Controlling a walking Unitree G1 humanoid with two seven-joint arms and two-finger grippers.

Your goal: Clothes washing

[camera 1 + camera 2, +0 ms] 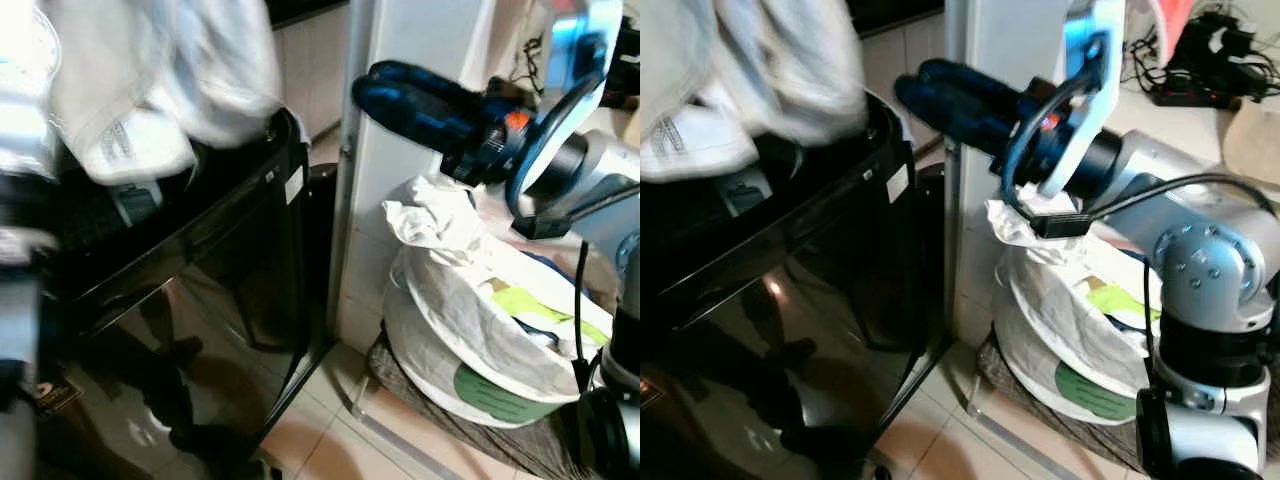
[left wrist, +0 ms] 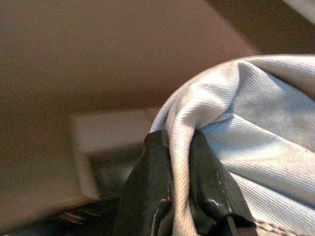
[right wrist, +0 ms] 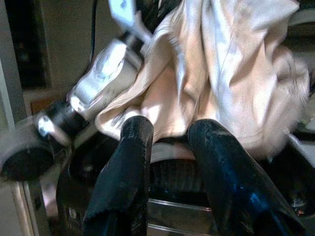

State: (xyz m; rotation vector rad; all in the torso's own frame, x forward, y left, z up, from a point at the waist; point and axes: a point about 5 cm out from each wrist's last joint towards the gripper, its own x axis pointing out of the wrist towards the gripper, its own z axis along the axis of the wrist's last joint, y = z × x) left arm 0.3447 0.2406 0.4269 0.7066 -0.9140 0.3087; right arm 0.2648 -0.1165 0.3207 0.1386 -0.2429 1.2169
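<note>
A pale white-and-cream cloth garment (image 1: 150, 80), blurred, is hanging bunched over the open top of a glossy black top-loading washing machine (image 1: 200, 290), covering the machine's back left corner and drooping toward the rim. In the left wrist view the left end effector (image 2: 179, 191) is clenching a ribbed fold of that garment (image 2: 236, 147) between its two black fingers (image 2: 147, 196), cloth running up through the gap.

The right end effector (image 1: 400, 95) is reaching across from the right, hanging in the air just beside the machine's upper right corner, its dark blue-black fingers (image 1: 960, 100) pointing toward the garment. In the right wrist view those fingers (image 3: 125, 172) are standing apart with nothing between them, released, the cloth (image 3: 221, 73) hanging beyond them above the machine's dark opening.

Beyond the machine's right side a white wall panel (image 1: 420, 40) is standing. At its foot, on a dark fabric-covered seat, a round white mesh laundry basket (image 1: 470, 340) is sitting heaped with crumpled white cloth (image 1: 430, 215) and a lime-green piece (image 1: 530, 300). The silver right arm (image 1: 1200, 250) is crossing above the basket.
</note>
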